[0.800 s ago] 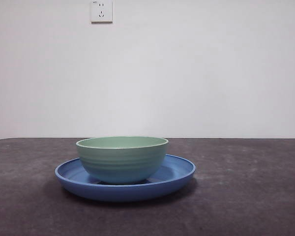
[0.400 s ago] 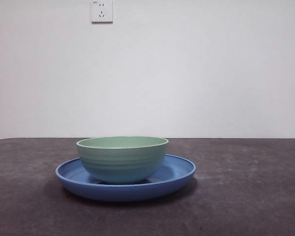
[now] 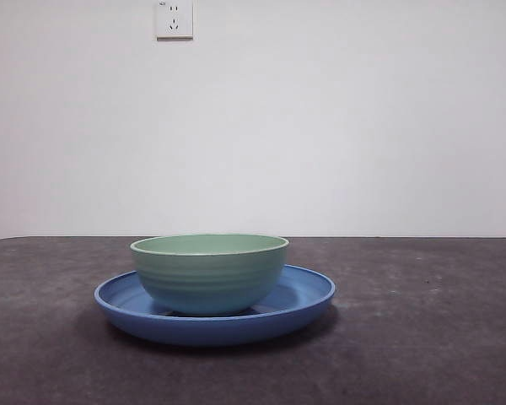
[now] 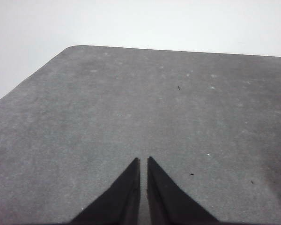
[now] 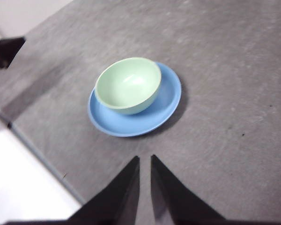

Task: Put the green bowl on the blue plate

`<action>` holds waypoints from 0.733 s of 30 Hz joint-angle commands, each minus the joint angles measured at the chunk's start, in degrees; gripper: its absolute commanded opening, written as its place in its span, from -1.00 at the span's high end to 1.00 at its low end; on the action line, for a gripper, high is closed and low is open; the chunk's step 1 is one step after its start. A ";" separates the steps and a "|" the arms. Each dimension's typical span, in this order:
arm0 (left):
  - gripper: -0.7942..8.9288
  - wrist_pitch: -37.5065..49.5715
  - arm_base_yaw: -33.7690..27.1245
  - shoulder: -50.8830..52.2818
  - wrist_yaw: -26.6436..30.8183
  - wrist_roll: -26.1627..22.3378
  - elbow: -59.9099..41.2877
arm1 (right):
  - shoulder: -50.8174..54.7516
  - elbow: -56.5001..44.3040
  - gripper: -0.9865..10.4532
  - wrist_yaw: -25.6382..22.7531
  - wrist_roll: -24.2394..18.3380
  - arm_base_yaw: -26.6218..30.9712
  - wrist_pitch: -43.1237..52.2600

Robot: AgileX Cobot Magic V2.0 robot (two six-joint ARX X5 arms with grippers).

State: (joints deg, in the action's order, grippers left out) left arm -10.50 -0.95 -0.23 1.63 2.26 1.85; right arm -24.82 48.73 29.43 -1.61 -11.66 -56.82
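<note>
bowl: green bowl (image 3: 209, 272) empty, upright on blue plate (image 3: 308, 297); left claw (image 4: 143, 161), right claw (image 5: 144, 159): together

The green bowl (image 3: 209, 272) hides the middle of the blue plate (image 3: 304, 297); the right wrist view is slightly blurred

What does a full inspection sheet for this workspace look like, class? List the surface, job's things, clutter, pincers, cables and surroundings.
Surface: dark grey table, lightly speckled.
Job's things: green bowl sits upright in the blue plate, off centre.
Clutter: nothing seen.
Pincers: left pincer shut over bare table; right pincer shut, held apart from the plate, holding nothing.
Cables: nothing seen.
Surroundings: white wall with a wall socket.
</note>
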 commanded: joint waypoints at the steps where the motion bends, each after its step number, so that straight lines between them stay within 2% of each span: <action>1: 0.79 -0.20 0.00 0.04 0.24 -0.04 -1.18 | 2.91 -5.07 0.76 0.61 0.46 4.63 4.74; 7: 0.79 -0.20 0.00 0.04 0.24 -0.04 -1.18 | 13.00 -24.76 0.76 -1.46 -0.90 15.39 35.43; 11: 0.79 -0.20 0.00 0.04 0.24 -0.04 -1.18 | 17.46 -35.76 0.76 -6.93 -2.25 19.91 49.57; 15: 0.79 -0.20 0.00 0.04 0.24 -0.04 -1.18 | 20.90 -42.03 0.76 -15.04 -2.23 20.76 51.21; 22: 0.79 -0.20 0.00 0.04 0.24 -0.04 -1.18 | 24.61 -45.81 0.76 -28.96 -2.27 16.90 50.36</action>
State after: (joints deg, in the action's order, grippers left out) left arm -10.50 -0.95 -0.23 1.63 2.26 1.85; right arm -0.25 3.29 1.98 -3.25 5.63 -6.98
